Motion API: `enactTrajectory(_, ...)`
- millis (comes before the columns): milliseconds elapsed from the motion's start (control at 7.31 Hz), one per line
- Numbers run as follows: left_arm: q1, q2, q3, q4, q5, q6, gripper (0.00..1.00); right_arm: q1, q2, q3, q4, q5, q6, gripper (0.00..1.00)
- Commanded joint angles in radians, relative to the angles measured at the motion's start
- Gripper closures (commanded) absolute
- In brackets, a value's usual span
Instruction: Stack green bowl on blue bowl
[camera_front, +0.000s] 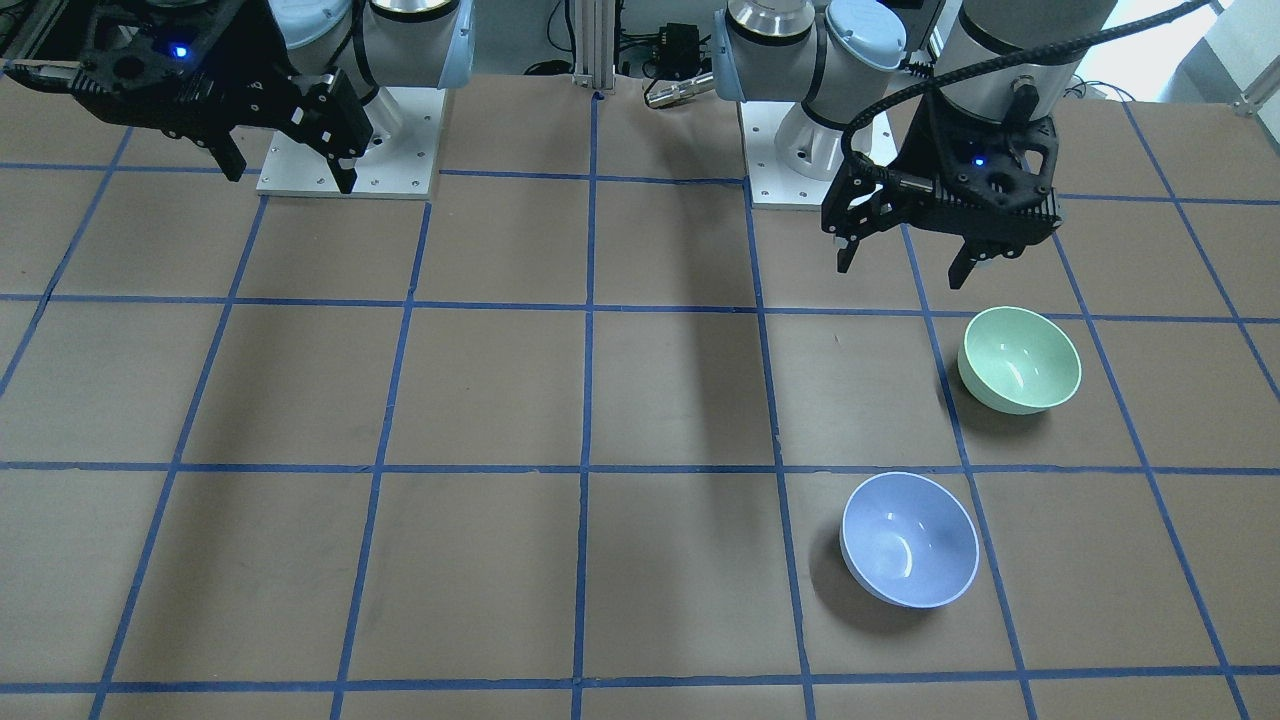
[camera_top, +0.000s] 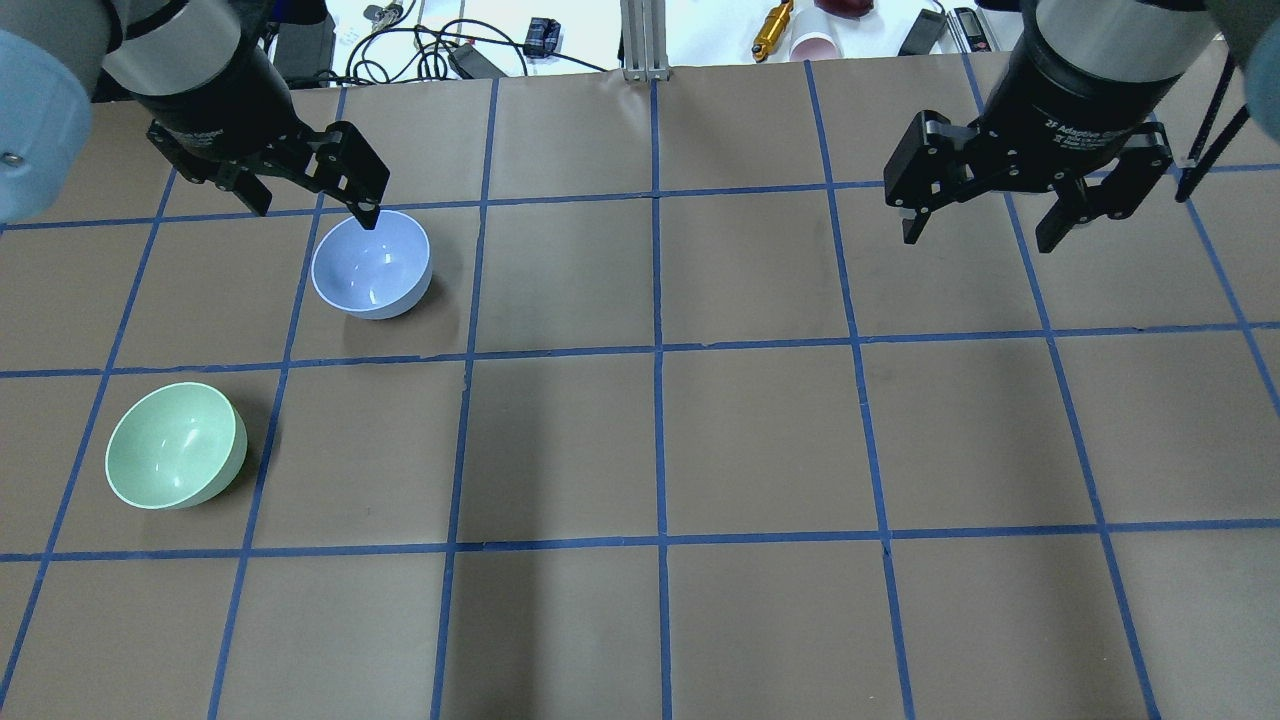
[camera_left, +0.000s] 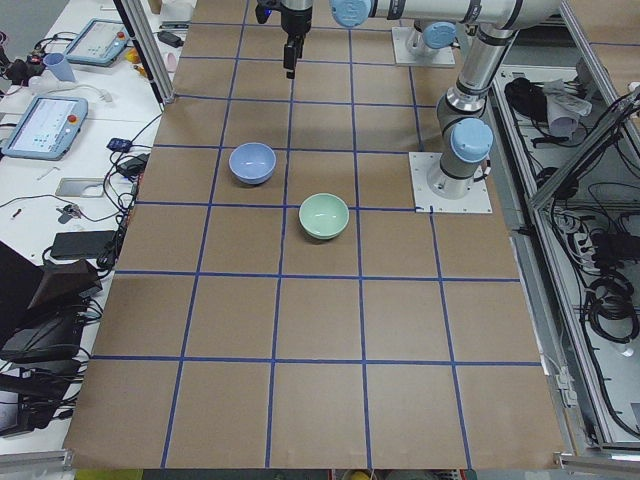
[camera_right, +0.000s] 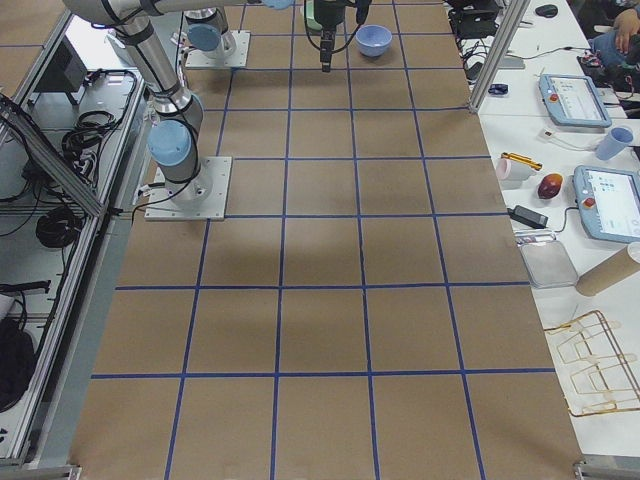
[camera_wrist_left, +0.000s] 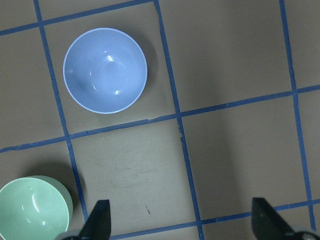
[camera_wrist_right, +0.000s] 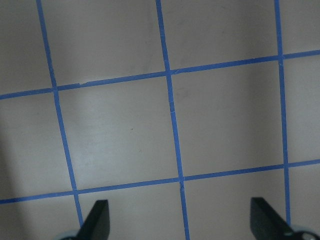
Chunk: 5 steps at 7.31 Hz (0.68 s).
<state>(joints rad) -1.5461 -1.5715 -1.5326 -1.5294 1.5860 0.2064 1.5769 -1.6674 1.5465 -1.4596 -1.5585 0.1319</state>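
The green bowl (camera_front: 1020, 360) sits upright on the table on my left side; it also shows in the overhead view (camera_top: 175, 445) and at the lower left of the left wrist view (camera_wrist_left: 32, 210). The blue bowl (camera_front: 908, 540) stands upright one grid square farther out, apart from it (camera_top: 370, 265) (camera_wrist_left: 105, 70). My left gripper (camera_front: 902, 270) (camera_top: 315, 213) hangs open and empty well above the table, touching neither bowl. My right gripper (camera_front: 290, 180) (camera_top: 978, 240) is open and empty, high over the other side of the table.
The table (camera_top: 760, 440) is covered in brown paper with a blue tape grid. The arm base plates (camera_front: 345, 150) stand at the robot's edge. Cables, a yellow tool (camera_top: 773, 28) and a pink cup (camera_top: 815, 45) lie beyond the far edge.
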Motion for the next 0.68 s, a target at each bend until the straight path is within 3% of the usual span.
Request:
enactTrajectory(0, 0.001, 0.002, 0.003, 0.000, 0.003, -0.001, 0.00, 0.000, 0.000, 0.001, 0.001, 0.000, 0.000, 0.00)
enactTrajectory(547, 0.004, 0.002, 0.009, -0.002, 0.002, -0.001, 0.00, 0.000, 0.000, 0.000, -0.001, 0.000, 0.000, 0.00)
